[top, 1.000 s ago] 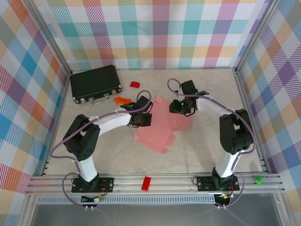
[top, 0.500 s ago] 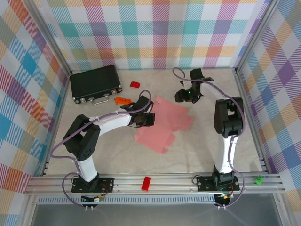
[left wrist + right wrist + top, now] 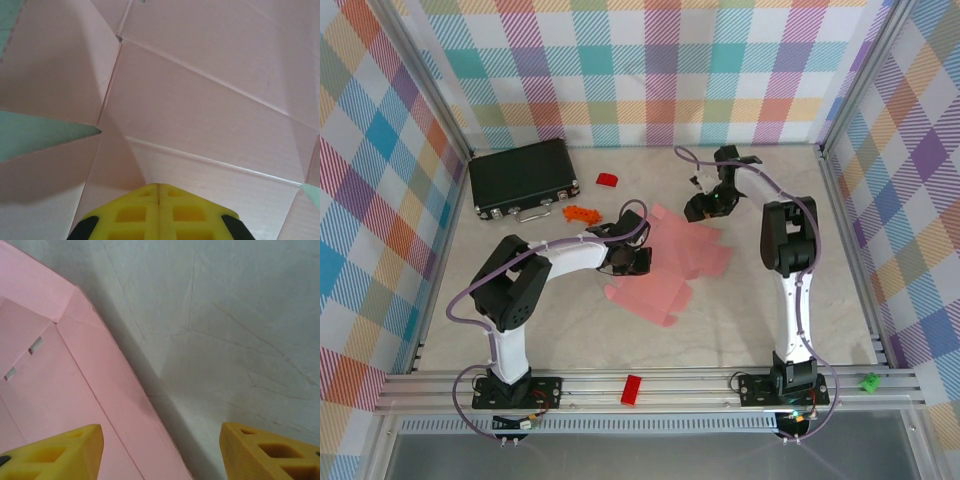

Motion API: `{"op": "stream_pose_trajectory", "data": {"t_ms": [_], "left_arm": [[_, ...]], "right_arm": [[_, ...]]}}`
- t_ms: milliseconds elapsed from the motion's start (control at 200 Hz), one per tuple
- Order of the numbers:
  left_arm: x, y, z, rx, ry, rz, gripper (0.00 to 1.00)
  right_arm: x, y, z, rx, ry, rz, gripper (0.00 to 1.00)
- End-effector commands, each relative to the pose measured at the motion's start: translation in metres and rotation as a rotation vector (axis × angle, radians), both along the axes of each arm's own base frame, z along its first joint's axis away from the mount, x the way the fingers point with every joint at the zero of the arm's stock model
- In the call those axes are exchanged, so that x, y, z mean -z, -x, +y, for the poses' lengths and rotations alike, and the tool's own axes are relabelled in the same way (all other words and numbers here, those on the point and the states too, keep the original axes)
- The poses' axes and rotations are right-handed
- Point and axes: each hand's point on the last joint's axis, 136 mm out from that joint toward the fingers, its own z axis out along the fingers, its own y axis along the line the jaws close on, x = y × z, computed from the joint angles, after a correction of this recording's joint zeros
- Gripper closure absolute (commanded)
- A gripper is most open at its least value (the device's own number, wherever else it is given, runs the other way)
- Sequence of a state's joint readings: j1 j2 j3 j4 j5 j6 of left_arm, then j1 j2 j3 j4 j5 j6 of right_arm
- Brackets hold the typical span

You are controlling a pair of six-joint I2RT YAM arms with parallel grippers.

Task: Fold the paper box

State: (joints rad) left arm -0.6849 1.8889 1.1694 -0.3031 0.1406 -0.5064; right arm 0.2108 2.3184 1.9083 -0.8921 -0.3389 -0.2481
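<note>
A flat, pale-pink card box (image 3: 670, 270) lies unfolded around the middle of a grey bench (image 3: 770, 300), a die-cut sheet with creased panels and tabbed flaps. Two robot arms reach over it from the near edge.

The left claw (image 3: 638, 258) sits low on the sheet's left side. In the left wrist view, the left claw (image 3: 159, 192) has its two yellow fingers (image 3: 135, 215) pressed together with no gap between them. Their tips are down against the box (image 3: 200, 110), and the card rises in shallow creases around them. Whether any card is pinched between the fingers cannot be told.

The right claw (image 3: 705, 205) hangs at the sheet's back right edge, toward the back of the bench. In the right wrist view, the right claw (image 3: 161, 432) is spread wide and holds nothing. One yellow finger (image 3: 55, 452) is over the border of the box (image 3: 40, 390), the other over bare bench (image 3: 225, 315) – the sheet's edge runs diagonally between them. Two small slots are cut into the card near that edge.

A black case (image 3: 523, 177) lies in the back left corner. A red block (image 3: 607, 179) is near the back edge, just right of the case, and orange pieces (image 3: 582, 212) lie just in front of it – all apart from the sheet.
</note>
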Motion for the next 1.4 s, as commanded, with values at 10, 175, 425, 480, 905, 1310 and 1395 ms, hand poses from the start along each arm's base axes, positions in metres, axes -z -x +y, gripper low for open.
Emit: {"op": "stream_pose_trajectory", "data": {"t_ms": [10, 175, 425, 480, 905, 1310, 1395], "left_arm": [[0.005, 0.003, -0.001, -0.010, -0.004, 0.014, 1.00], [0.009, 0.005, 0.001, -0.014, -0.010, 0.023, 1.00], [0.013, 0.006, 0.002, -0.016, -0.016, 0.032, 1.00], [0.014, 0.006, 0.002, -0.017, -0.014, 0.034, 1.00], [0.015, 0.006, 0.002, -0.018, -0.017, 0.033, 1.00], [0.025, 0.007, 0.007, -0.028, -0.048, 0.041, 1.00], [0.027, 0.008, 0.008, -0.028, -0.053, 0.045, 1.00]], "right_arm": [[0.003, 0.013, 0.006, -0.054, -0.020, 0.057, 0.37], [0.008, 0.015, 0.008, -0.065, -0.028, 0.091, 0.37], [0.011, 0.024, 0.015, -0.095, -0.039, 0.119, 0.38], [0.010, 0.026, 0.016, -0.105, -0.033, 0.118, 0.40], [-0.012, 0.030, 0.026, -0.147, -0.042, 0.078, 0.51], [-0.046, 0.043, 0.039, -0.206, -0.081, 0.037, 0.58], [-0.046, 0.043, 0.039, -0.212, -0.068, 0.023, 0.60]]}}
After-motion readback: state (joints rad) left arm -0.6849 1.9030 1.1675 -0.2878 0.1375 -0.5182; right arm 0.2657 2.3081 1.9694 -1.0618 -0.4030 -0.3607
